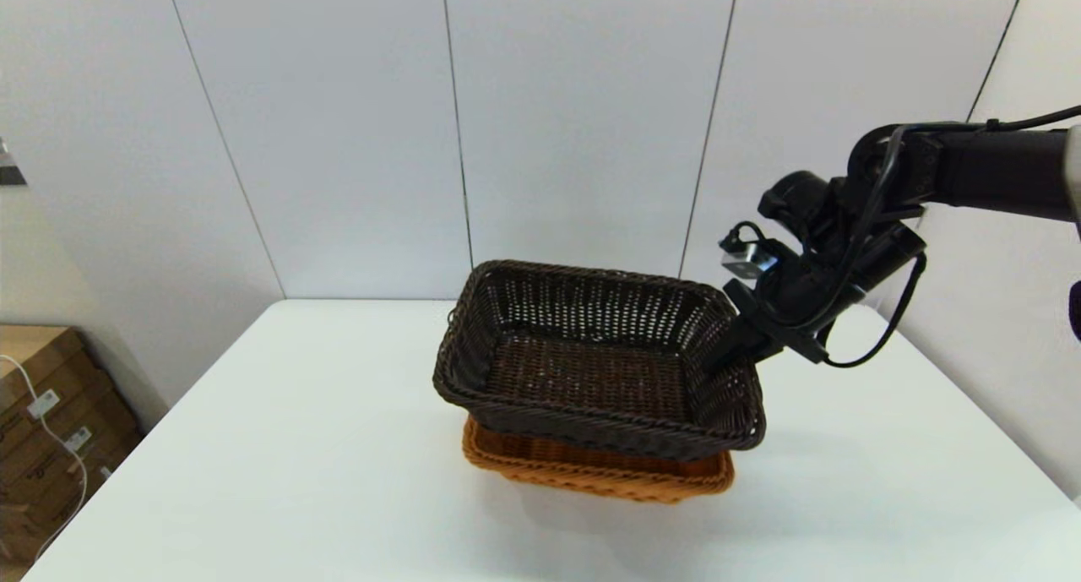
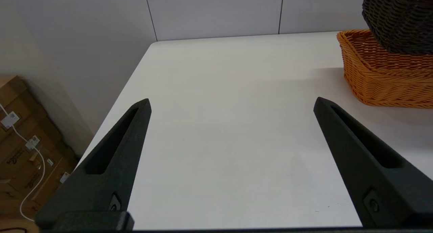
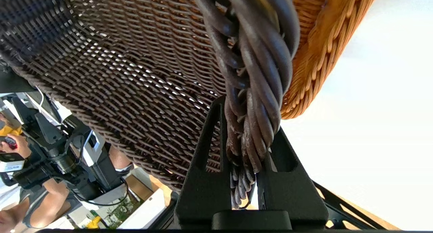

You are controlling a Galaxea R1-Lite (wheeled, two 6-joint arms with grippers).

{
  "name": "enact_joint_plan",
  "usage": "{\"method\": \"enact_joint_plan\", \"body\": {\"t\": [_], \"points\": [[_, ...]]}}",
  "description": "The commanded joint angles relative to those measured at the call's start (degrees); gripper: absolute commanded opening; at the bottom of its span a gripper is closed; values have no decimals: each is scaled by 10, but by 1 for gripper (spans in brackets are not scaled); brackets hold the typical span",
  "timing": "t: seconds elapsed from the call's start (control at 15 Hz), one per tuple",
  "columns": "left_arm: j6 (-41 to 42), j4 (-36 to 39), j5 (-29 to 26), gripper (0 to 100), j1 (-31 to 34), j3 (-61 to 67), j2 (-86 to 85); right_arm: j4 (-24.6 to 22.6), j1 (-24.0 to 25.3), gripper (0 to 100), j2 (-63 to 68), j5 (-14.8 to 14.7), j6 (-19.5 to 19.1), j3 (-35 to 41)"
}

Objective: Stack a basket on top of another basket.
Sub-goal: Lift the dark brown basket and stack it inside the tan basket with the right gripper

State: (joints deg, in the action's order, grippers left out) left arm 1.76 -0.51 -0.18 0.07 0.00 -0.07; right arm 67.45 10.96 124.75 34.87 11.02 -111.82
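Right gripper [image 1: 733, 352] is clamped on the braided rim of the dark brown basket [image 1: 591, 358], one finger inside the wall, one outside. The right wrist view shows the twisted rim strands squeezed between the two black fingers [image 3: 209, 152]. Pinching the rim makes sense: it is the stiffest part of an open-weave tray and the one place narrow enough for the gripper to bite.

The dark basket hangs over the orange basket [image 1: 591, 472], which sits flat near the middle of the tabletop [image 1: 253, 464], somewhat toward its far edge. The dark one is carried from its right short side, so it is tilted, not level. Its near side overlaps the orange rim, and from the left wrist view its bottom looks to be dipping into the orange one's mouth. Whether it is fully seated I cannot tell; I would judge it not yet nested square, since only the orange basket's near side shows and the two outlines are skewed.

Left gripper [image 2: 231, 102] is held up above the bare tabletop toward the left edge, fingers spread wide, holding nothing, well clear of both baskets. It looks idle.

Next, by my reading: lower and square up the dark basket, then let go. The risk is a one-sided hold letting it twist or nudging the orange basket.
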Motion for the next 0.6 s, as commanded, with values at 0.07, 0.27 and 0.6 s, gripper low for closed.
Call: {"method": "enact_joint_plan", "body": {"t": [0.07,0.27,0.6], "points": [[0,0,0,100,0,1,1,3,0,0,12,2,-2,0],[0,0,0,100,0,1,1,-3,4,0,23,2,-2,0],[0,0,0,100,0,1,1,-24,2,0,33,1,1,0]]}}
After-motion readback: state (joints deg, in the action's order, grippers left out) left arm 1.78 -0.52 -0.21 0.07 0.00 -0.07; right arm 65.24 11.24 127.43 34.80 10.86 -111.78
